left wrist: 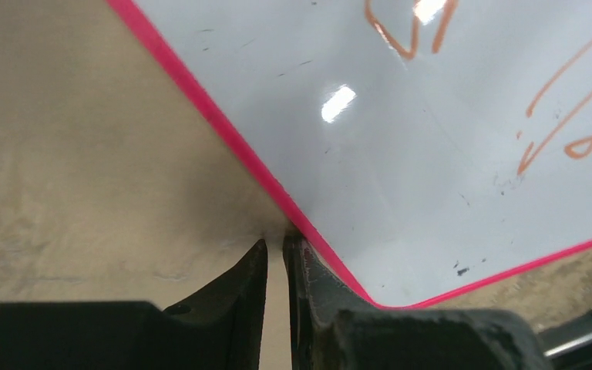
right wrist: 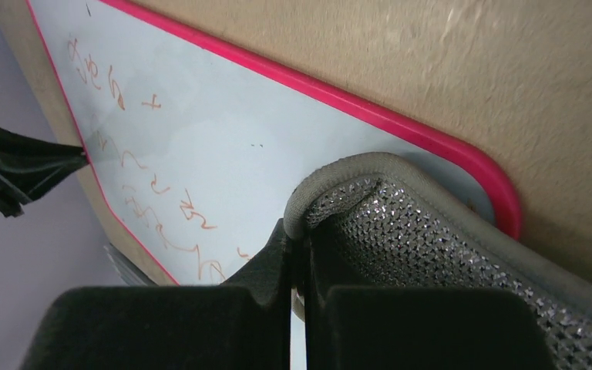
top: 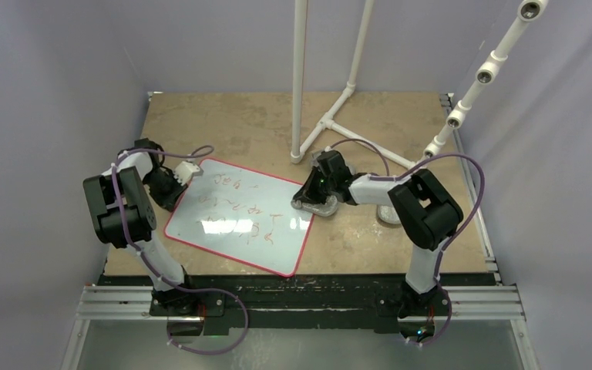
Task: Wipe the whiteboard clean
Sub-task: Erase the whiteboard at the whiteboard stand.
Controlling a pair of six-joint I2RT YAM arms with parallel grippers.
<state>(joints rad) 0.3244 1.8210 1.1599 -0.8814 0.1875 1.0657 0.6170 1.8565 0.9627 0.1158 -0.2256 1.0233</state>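
The whiteboard (top: pixel 240 202) lies flat on the tan table, white with a red rim and red scribbles (top: pixel 235 183). My left gripper (top: pixel 174 190) stands at its left edge. In the left wrist view its fingertips (left wrist: pixel 275 245) are almost together beside the rim (left wrist: pixel 223 127), one touching it, with only bare table in the thin slit. My right gripper (top: pixel 309 197) is shut on the rim of a silvery-grey mesh pad (top: pixel 320 206). That pad (right wrist: pixel 408 231) rests on the board's right corner (right wrist: pixel 216 146), pinched at my right gripper (right wrist: pixel 297 235).
A white pipe frame (top: pixel 331 116) stands on the table behind the board. A second small silvery pad (top: pixel 389 215) lies under the right arm. Grey walls close in on both sides. The metal rail (top: pixel 301 301) runs along the near edge.
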